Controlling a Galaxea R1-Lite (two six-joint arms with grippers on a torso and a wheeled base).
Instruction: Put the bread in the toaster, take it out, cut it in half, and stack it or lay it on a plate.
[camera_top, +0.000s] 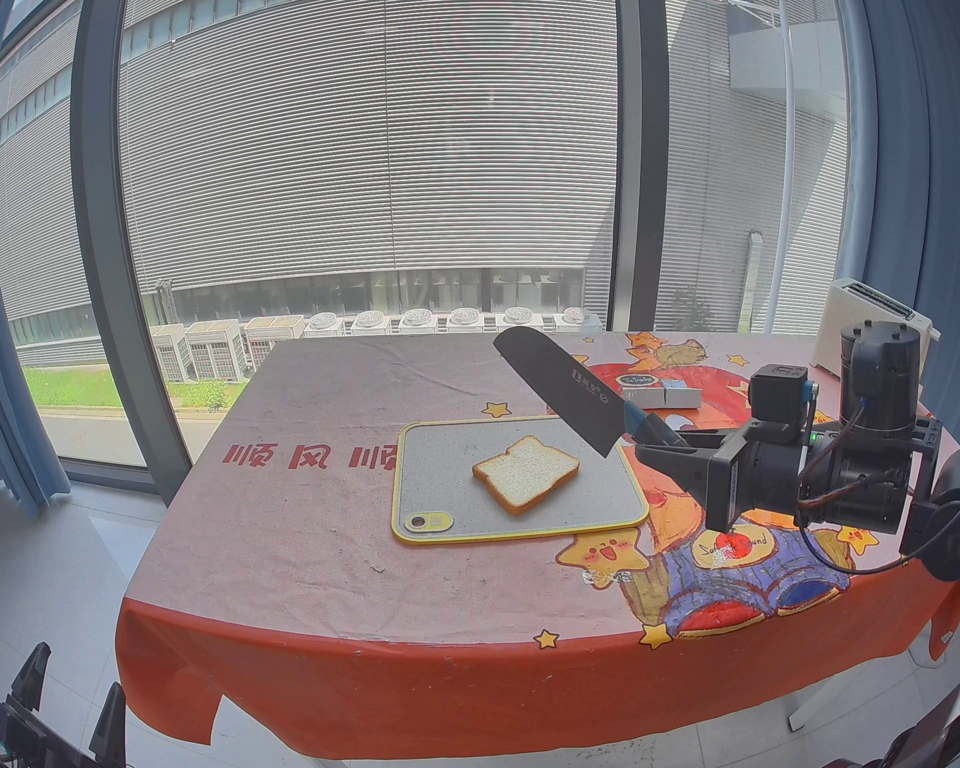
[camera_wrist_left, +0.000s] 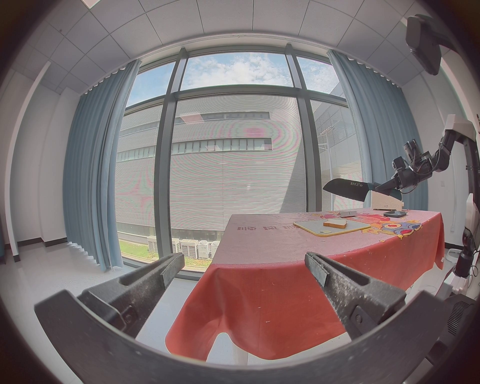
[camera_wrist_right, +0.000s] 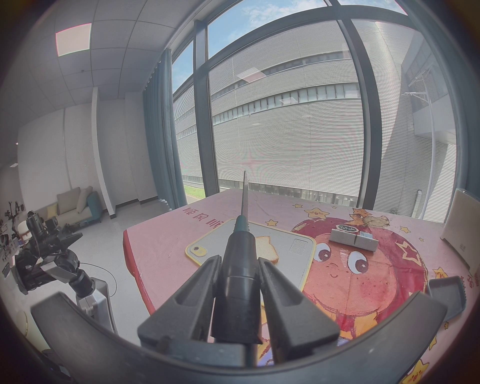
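Above table (camera_top: 300, 560), right claw (camera_top: 665, 452) with knife (camera_top: 560, 385)

Raised knife (camera_top: 565, 390) in right hand (camera_top: 662, 442), bread (camera_top: 526, 472) flat on cutting board (camera_top: 440, 470)

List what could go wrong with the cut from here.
1. The bread lies loose on the cutting board, and the left gripper hangs open, off the table. The slice may slide under the knife.
2. The right gripper holds the knife only by its handle, raised high. Pressing down could twist it and cut off-centre.
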